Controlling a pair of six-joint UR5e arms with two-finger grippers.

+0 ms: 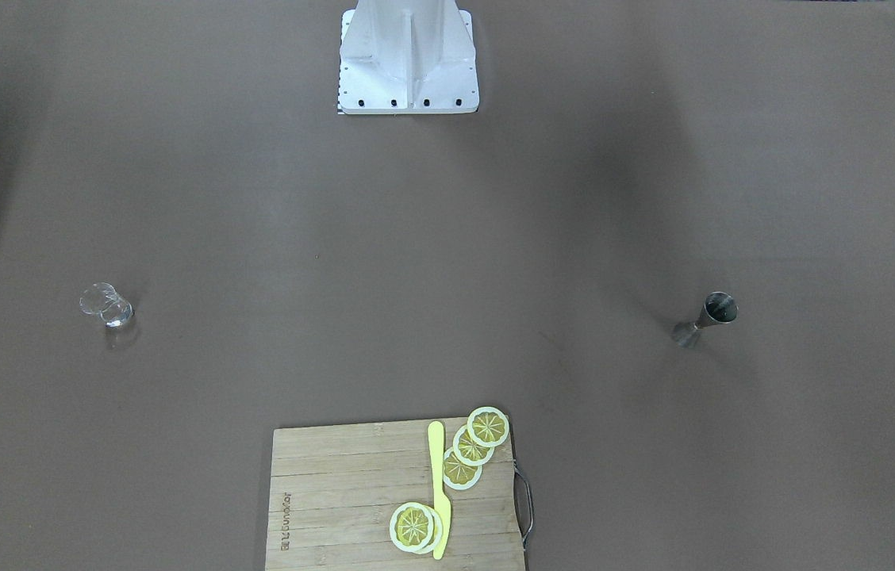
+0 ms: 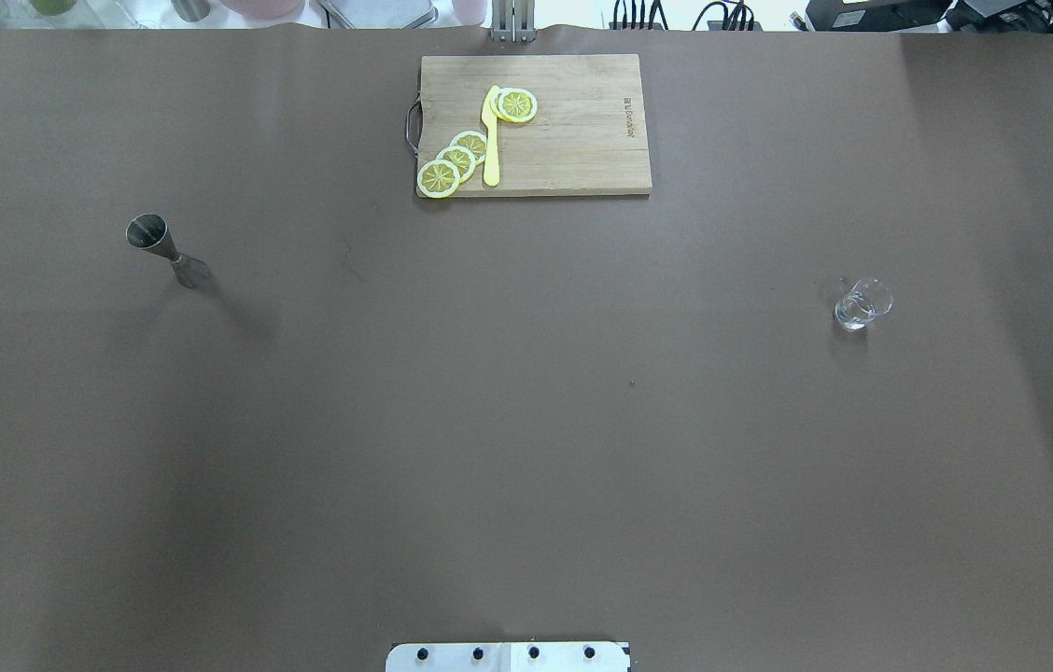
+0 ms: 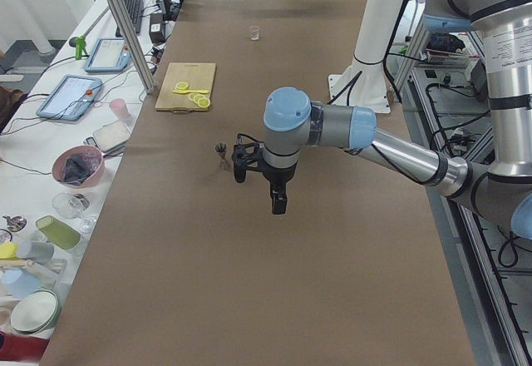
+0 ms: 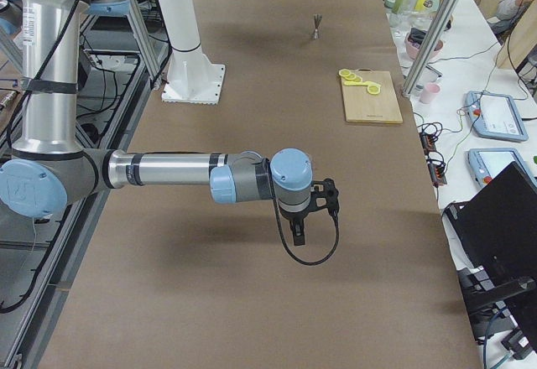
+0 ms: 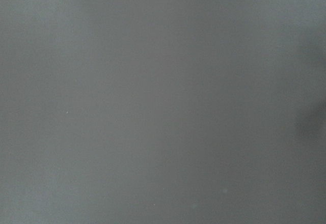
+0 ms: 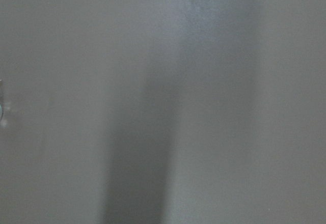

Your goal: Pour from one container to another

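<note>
A steel jigger (image 1: 705,319) (image 2: 167,250) stands upright on the brown table, on my left side. A small clear glass (image 1: 106,305) (image 2: 861,303) stands on my right side. Neither gripper shows in the overhead or front views. In the left side view my left gripper (image 3: 278,204) hangs above the table, nearer the camera than the jigger (image 3: 221,151); I cannot tell its state. In the right side view my right gripper (image 4: 299,235) hangs over the table, far from the jigger (image 4: 316,25); I cannot tell its state either. Both wrist views show only blurred table.
A wooden cutting board (image 2: 573,140) lies at the far middle edge, carrying lemon slices (image 2: 456,161) and a yellow knife (image 2: 491,135). The white robot base (image 1: 408,59) sits at my near edge. Side benches beyond the table hold cups, bowls and tablets (image 3: 71,100).
</note>
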